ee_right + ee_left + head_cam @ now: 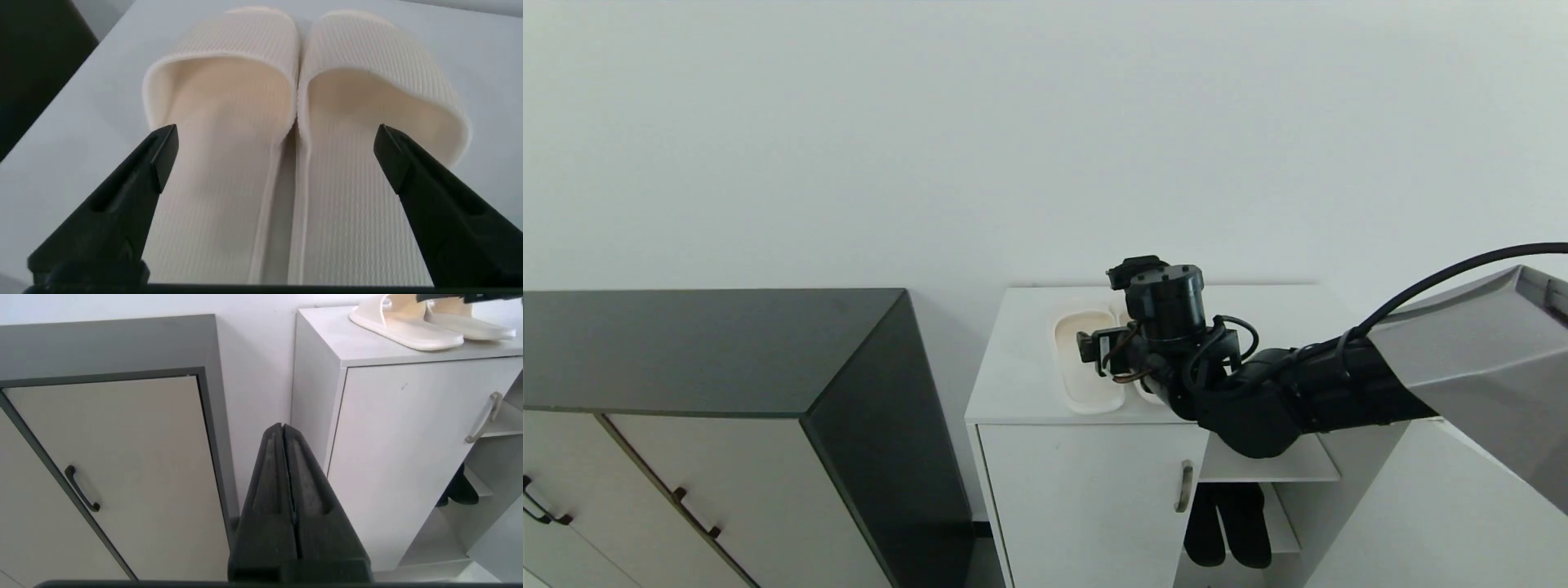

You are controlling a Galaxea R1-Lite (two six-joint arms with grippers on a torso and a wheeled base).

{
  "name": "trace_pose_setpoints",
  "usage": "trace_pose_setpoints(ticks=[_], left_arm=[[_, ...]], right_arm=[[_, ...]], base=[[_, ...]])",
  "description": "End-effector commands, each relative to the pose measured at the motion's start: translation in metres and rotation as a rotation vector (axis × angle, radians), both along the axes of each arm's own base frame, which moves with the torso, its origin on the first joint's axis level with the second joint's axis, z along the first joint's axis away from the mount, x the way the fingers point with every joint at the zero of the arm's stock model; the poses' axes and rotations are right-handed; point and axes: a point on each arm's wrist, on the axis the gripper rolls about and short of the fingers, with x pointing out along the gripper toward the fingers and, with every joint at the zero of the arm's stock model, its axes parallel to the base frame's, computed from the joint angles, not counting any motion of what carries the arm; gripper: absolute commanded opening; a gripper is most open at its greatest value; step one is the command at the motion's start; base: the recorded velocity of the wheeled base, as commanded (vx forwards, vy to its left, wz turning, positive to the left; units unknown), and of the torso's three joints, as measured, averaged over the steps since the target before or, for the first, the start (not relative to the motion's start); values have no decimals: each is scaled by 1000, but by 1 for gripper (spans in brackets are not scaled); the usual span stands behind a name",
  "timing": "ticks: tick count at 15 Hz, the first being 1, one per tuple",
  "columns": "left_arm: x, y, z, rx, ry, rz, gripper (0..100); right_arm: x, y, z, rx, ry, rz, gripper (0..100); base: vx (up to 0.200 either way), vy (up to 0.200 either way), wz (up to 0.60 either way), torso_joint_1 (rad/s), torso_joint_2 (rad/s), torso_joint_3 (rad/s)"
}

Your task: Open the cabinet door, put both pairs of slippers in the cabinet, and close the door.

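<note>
A pair of cream slippers lies side by side on top of the white cabinet. My right gripper hangs just above them, open, with one finger over each slipper and nothing held. The cabinet's right side stands open, its door swung out. A pair of black slippers rests on a lower shelf inside. The cabinet's left door is closed. My left gripper is shut and empty, low in front of the gap between the two cabinets.
A dark grey cabinet with pale doors and black handles stands to the left of the white one. A white wall runs behind both. An inner shelf sits above the black slippers.
</note>
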Motion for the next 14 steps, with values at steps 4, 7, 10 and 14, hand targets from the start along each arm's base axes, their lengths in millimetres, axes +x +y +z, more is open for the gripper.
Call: trace_pose_setpoints(ticks=[4, 7, 10, 14], left_arm=[[0, 0, 0, 0, 1, 0, 0], [0, 0, 0, -2, 1, 0, 0], [0, 0, 0, -2, 1, 2, 0], [0, 0, 0, -2, 1, 2, 0]], right_arm=[[22, 5, -19, -7, 8, -24, 100], [41, 13, -25, 7, -13, -38, 100], [50, 15, -30, 7, -13, -47, 100], [51, 15, -27, 13, -22, -52, 0]], base=[[0, 0, 0, 0, 0, 0], [0, 0, 0, 0, 0, 0], [0, 0, 0, 0, 0, 0], [0, 0, 0, 0, 0, 0]])
